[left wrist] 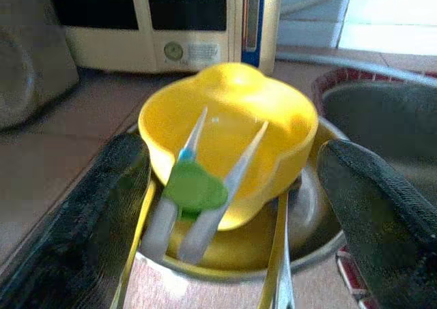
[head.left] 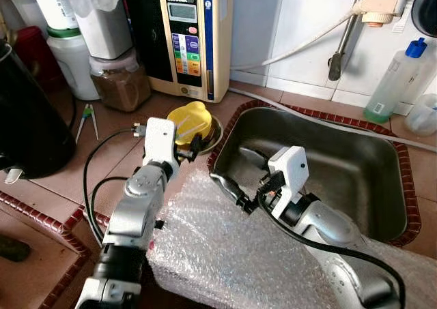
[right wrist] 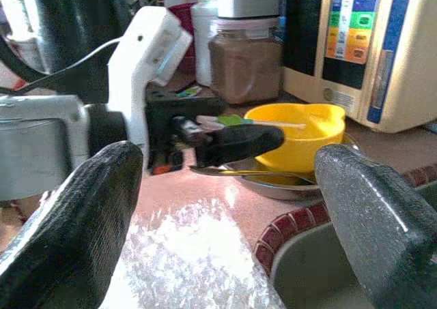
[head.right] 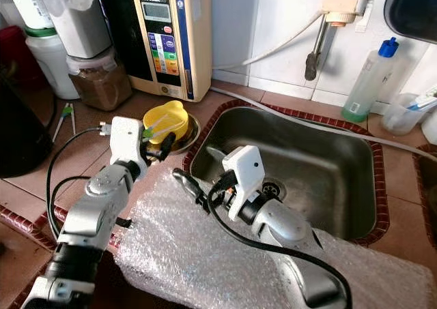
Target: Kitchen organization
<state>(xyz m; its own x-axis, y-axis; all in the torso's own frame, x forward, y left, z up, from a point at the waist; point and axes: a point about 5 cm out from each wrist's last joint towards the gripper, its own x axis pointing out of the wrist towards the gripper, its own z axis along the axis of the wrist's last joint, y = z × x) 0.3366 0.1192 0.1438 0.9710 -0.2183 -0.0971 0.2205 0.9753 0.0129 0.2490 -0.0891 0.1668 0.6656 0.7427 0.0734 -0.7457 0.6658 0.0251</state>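
Nearest, bubble wrap (head.left: 225, 247): clear sheet draped over the counter's front edge, its far corner reaching the sink's front-left corner.
Left arm: silver, rises from the front edge over the wrap's left side.
Right arm: silver, crosses the wrap towards the sink's front-left corner, black cable looped beside it.
Right gripper (head.right: 193, 186): over the wrap's far corner at the sink rim; jaws spread wide, nothing between them.
Left gripper (head.left: 192, 144): at the near rim of the steel bowl; jaws wide apart, straddling the yellow bowl without touching it, nothing held.
Counter (head.left: 61, 179): reddish-brown tile with dark red patterned edging.
Steel bowl (left wrist: 311, 224): shallow, on the counter just beside the sink's left edge.
Yellow bowl (left wrist: 232, 131): sits inside the steel bowl, tilted slightly.
Training chopsticks (left wrist: 194, 186): pale pair joined by a green clip, leaning on the yellow bowl's near rim, tips inside it.
Sink (head.right: 369, 186): steel basin, drain visible, right of the bowls.
Second chopsticks (head.left: 87, 118): green-clipped pair lying flat on the counter, left of the bowls, well apart.
Brown jar (head.left: 121, 82): near the back wall, left of the cream appliance.
Cream appliance (head.left: 194, 39): upright against the back wall, coloured button panel facing forward.
Blue-capped bottle (head.left: 397, 77): back right corner, behind the sink.
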